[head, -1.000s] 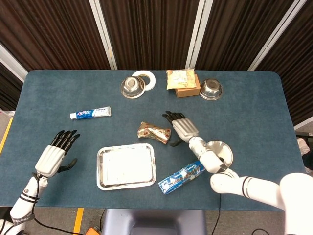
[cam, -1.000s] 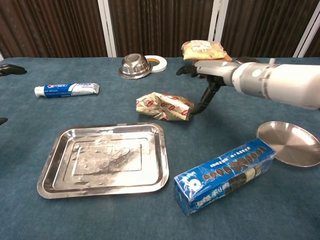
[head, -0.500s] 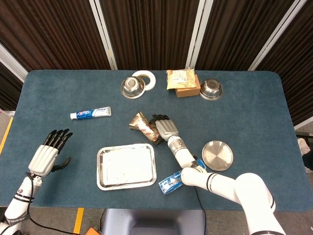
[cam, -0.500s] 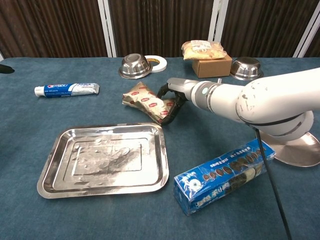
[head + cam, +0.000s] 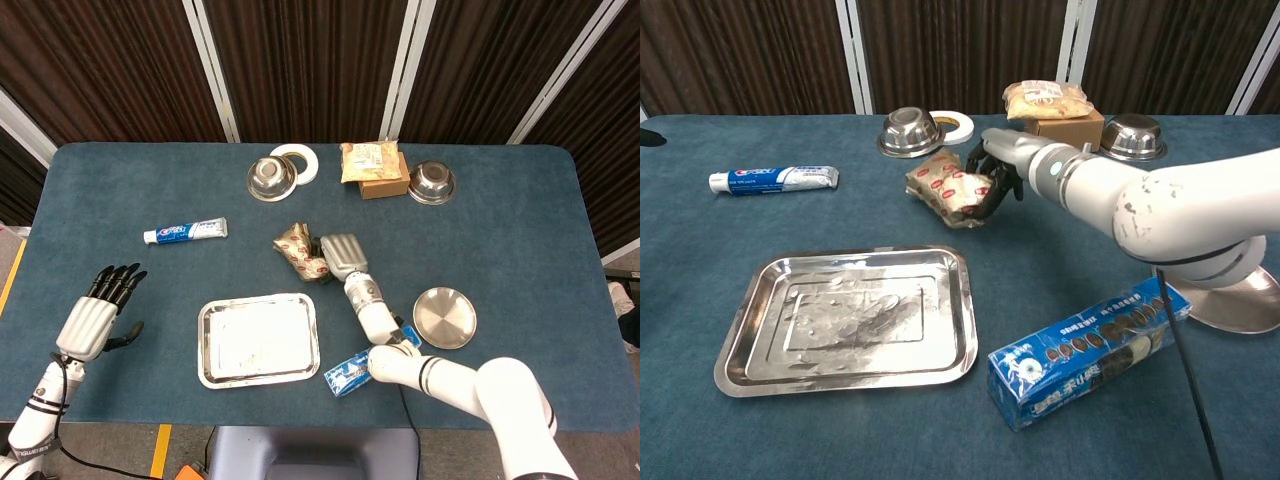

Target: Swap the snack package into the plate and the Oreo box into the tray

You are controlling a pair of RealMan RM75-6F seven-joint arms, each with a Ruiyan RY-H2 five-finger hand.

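Note:
The gold and red snack package [image 5: 298, 251] [image 5: 948, 190] is in the grip of my right hand [image 5: 342, 256] [image 5: 998, 170], fingers curled around its right end, a little above the cloth behind the tray. The steel tray [image 5: 258, 340] [image 5: 850, 320] lies bare at front centre. To its right, the blue Oreo box [image 5: 362, 366] [image 5: 1092, 350] lies on the table, partly under my right forearm in the head view. The round steel plate [image 5: 445, 318] [image 5: 1230, 312] sits bare at the right. My left hand [image 5: 97, 315] hovers open at the far left edge.
A toothpaste tube [image 5: 185, 232] [image 5: 773, 179] lies left of centre. At the back stand two steel bowls [image 5: 268, 178] [image 5: 432, 182], a tape roll [image 5: 297, 162] and a cardboard box topped with a bag [image 5: 372, 168]. My right forearm crosses between tray and plate.
My right hand has closed around the snack package, lifted it slightly and turned it toward the back. The left hand has drifted a little left and back.

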